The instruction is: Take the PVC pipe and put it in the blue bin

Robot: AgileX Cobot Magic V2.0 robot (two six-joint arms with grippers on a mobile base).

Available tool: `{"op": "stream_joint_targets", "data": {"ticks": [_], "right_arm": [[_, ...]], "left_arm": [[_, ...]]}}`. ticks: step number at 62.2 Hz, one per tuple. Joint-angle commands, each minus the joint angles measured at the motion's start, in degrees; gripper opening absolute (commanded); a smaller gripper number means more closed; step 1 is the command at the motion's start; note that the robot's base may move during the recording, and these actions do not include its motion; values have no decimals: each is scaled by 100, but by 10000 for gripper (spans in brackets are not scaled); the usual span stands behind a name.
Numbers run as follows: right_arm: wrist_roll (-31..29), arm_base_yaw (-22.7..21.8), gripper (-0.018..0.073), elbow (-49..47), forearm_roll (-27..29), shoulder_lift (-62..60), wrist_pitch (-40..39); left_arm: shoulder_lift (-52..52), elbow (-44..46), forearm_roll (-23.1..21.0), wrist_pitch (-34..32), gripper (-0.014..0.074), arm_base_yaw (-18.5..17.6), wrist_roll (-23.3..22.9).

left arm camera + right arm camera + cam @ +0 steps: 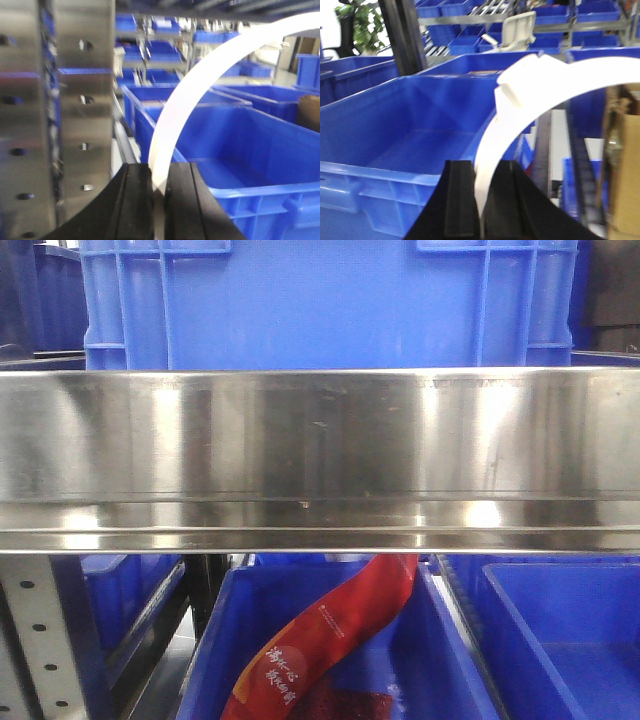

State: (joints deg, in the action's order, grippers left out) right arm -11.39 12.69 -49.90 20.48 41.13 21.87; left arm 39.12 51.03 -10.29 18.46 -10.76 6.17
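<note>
Left pincer (159,197) and right pincer (480,200) each clamped the white curved PVC pipe (200,90) above blue bin (395,135).

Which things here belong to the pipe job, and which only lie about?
For the job:
- PVC pipe, white, curved, held between the fingers of each gripper
- blue bin

Just lying about:
- red packet in a lower bin
- cardboard box
- steel shelf rail

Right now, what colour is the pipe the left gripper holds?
White, curved PVC pipe pinched in the left gripper; clearest in the left wrist view.
</note>
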Motion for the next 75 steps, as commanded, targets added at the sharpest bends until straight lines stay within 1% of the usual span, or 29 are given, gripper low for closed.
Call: {"op": "stream_joint_targets", "data": {"ticks": [1,8,12,15,19,26,32,36,55,63,75], "right_arm": [[-33,259,-169,-235,51,312,-176],[-33,685,-169,-522,51,777,-297],[-33,909,-169,-683,51,1045,-411],[-33,1082,-169,-821,51,1271,-549],[-33,1232,-169,-965,51,1521,-660],[-33,1452,-169,-1244,51,1926,-729],[-33,1587,-169,-1517,51,2329,-729],[-33,1631,-169,-1743,51,2603,-729],[-33,1645,-169,-2927,51,3901,-737],[-33,1645,-169,-3196,51,4336,-663],[-33,1645,-169,-3221,51,4479,-560]], "left_arm": [[340,317,-260,45,-111,-52,5],[758,672,-269,72,-111,-350,5],[1028,866,-254,72,-111,-604,5],[1315,1077,-243,49,-111,-877,5],[1631,1316,-197,2,-111,-1118,5],[2193,1766,-198,-281,-111,-1536,5],[2770,2273,-198,-549,-111,-1782,5],[3158,2630,-198,-589,-111,-1826,5],[4941,4173,-198,-621,-111,-1792,5],[5437,4412,-198,-683,-111,-1792,5],[5716,4410,-198,-718,-111,-1792,5]]}}
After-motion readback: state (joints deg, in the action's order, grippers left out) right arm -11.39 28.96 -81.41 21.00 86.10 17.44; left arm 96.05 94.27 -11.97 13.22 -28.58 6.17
